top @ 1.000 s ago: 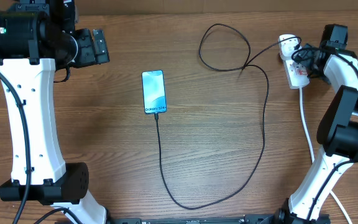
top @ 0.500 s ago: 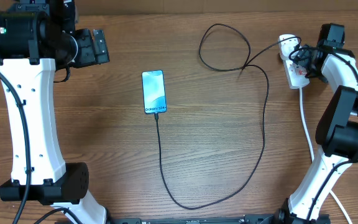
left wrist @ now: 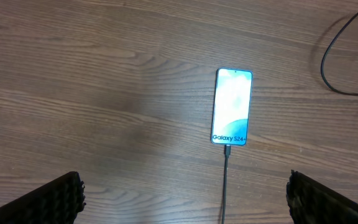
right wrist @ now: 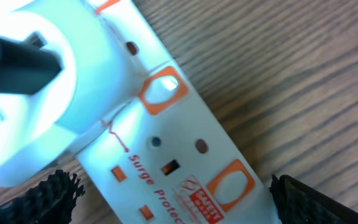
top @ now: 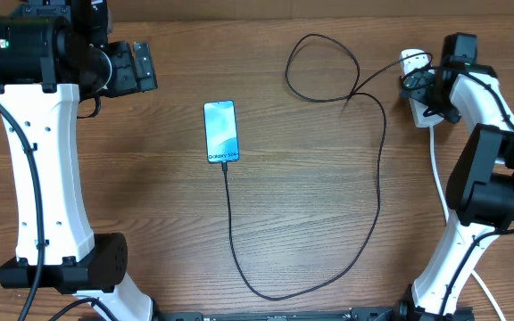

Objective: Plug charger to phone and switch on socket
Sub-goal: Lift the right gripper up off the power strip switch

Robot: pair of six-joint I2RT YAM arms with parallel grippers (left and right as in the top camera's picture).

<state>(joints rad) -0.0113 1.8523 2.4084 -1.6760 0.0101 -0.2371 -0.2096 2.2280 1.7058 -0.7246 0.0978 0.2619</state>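
Now | white red-marked plastic power strip [right wrist: 166,155], 2 o'clock | likely light, skids; press orange-rimmed switch [right wrist: 161,90] squarely | right gripper [right wrist: 180,196] spread

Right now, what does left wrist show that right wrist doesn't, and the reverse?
Left wrist only: the phone lying flat with its screen lit, and the charger cable running into its bottom edge.

Right wrist only: a close view of the socket, with a white plug adapter seated at one end and two orange-ringed switches.

Both: the wooden table, and the fingertips of an open pincer at the bottom corners, left pincer and right pincer.
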